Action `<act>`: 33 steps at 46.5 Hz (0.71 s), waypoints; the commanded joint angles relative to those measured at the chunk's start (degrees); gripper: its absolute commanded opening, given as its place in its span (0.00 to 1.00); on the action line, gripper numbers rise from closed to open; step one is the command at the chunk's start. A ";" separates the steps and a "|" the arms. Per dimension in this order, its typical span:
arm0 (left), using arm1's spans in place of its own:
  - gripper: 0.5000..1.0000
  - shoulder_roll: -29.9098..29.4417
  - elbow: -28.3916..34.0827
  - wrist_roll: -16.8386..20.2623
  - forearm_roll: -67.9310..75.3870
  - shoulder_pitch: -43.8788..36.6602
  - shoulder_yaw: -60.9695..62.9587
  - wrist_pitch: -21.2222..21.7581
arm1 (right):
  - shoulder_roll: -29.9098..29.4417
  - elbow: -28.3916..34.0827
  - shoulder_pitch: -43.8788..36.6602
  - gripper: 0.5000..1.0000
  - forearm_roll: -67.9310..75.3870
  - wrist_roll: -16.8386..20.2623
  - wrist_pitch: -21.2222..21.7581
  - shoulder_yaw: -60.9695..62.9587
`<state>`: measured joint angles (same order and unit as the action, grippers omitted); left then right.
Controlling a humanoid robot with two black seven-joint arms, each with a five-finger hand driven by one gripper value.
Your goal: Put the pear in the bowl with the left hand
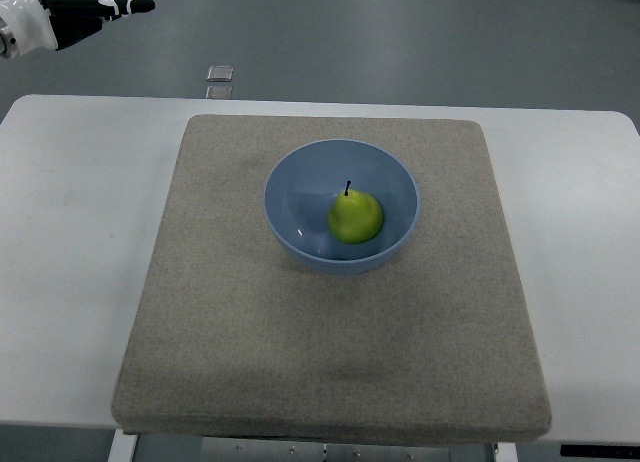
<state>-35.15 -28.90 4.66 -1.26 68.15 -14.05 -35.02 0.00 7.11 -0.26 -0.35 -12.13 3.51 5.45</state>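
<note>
Top view: a green pear (355, 218) is seen lying inside a blue bowl (290, 182) on a grey mat (200, 332) over the white surface (70, 232). The left robot hand (95, 2), fingers extended and empty, is held far off; placement is judged complete, so it is best kept clear.

White table (70, 282) w/ beige mat (250, 352)
</note>
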 commanded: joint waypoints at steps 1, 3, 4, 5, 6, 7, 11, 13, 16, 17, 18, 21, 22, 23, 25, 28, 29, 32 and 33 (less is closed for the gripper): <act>0.99 0.08 0.08 -1.67 -6.02 -2.14 -0.02 0.02 | 0.00 0.01 0.00 0.85 0.00 0.00 0.01 0.00; 0.99 0.17 0.08 -2.20 -8.39 -3.11 -0.02 0.02 | 0.00 0.01 0.00 0.85 0.00 0.00 0.10 0.00; 0.99 0.26 -0.01 -2.46 -9.36 -3.54 -0.02 0.02 | 0.00 0.01 0.00 0.85 0.17 0.00 0.10 0.00; 0.99 0.43 -0.01 -2.55 -10.15 -4.07 -0.02 0.02 | 0.00 0.01 0.00 0.85 0.17 0.00 0.10 0.00; 0.99 0.44 -0.01 -2.64 -10.86 -4.42 -0.02 0.02 | 0.00 0.01 0.08 0.85 0.17 0.00 0.44 0.00; 0.99 0.52 -0.10 -2.64 -11.48 -4.86 -0.02 0.02 | 0.00 0.10 0.08 0.85 0.09 0.00 0.53 0.00; 0.99 0.70 -0.36 -2.64 -12.71 -6.01 -0.10 0.02 | 0.00 0.10 0.08 0.85 0.00 0.09 0.54 0.00; 1.00 0.79 -0.54 -2.64 -12.80 -6.19 -0.10 0.02 | 0.00 0.10 0.08 0.85 0.00 0.09 0.54 0.00; 0.99 0.96 -0.63 -2.55 -12.80 -6.54 -0.37 0.02 | 0.00 0.10 0.08 0.85 0.09 0.09 0.54 0.00; 1.00 0.96 -0.63 -2.64 -12.80 -6.62 -0.63 0.02 | 0.00 0.10 0.08 0.85 0.09 0.00 0.62 0.00; 0.99 0.96 -0.63 -2.64 -12.80 -6.89 -1.07 0.02 | 0.00 0.10 0.08 0.85 0.09 0.09 0.62 0.00; 0.99 0.96 -0.71 -2.64 -12.80 -7.94 -2.73 0.02 | 0.00 0.10 0.08 0.85 0.09 0.00 0.62 0.00; 0.99 0.96 -0.71 -2.64 -12.80 -8.29 -3.44 0.02 | 0.00 0.18 0.08 0.85 0.09 0.00 0.62 0.00; 1.00 0.96 -0.71 -2.64 -12.71 -8.64 -4.05 0.02 | 0.00 0.18 0.08 0.85 0.09 0.09 0.62 0.00; 0.99 1.05 -0.80 -2.64 -12.62 -9.26 -5.02 0.02 | 0.00 0.18 0.08 0.85 0.09 0.00 0.62 0.00; 0.99 1.05 -0.80 -2.64 -12.62 -9.61 -5.64 0.02 | 0.00 0.10 0.08 0.85 0.09 0.09 0.62 0.00; 1.00 1.05 -0.80 -2.64 -12.62 -9.61 -5.64 0.02 | 0.00 0.10 0.08 0.85 0.09 0.00 0.62 0.00; 0.99 1.14 -0.72 -2.64 -12.62 -9.61 -5.64 0.02 | 0.00 0.10 0.08 0.85 0.00 0.00 0.62 0.00; 0.99 1.14 -0.71 -2.64 -12.62 -9.61 -5.73 0.02 | 0.00 0.10 0.08 0.85 0.00 0.00 0.62 0.00</act>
<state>-34.04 -29.70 2.03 -13.90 58.55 -19.68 -34.99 0.00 7.23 -0.18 -0.28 -12.11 4.14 5.45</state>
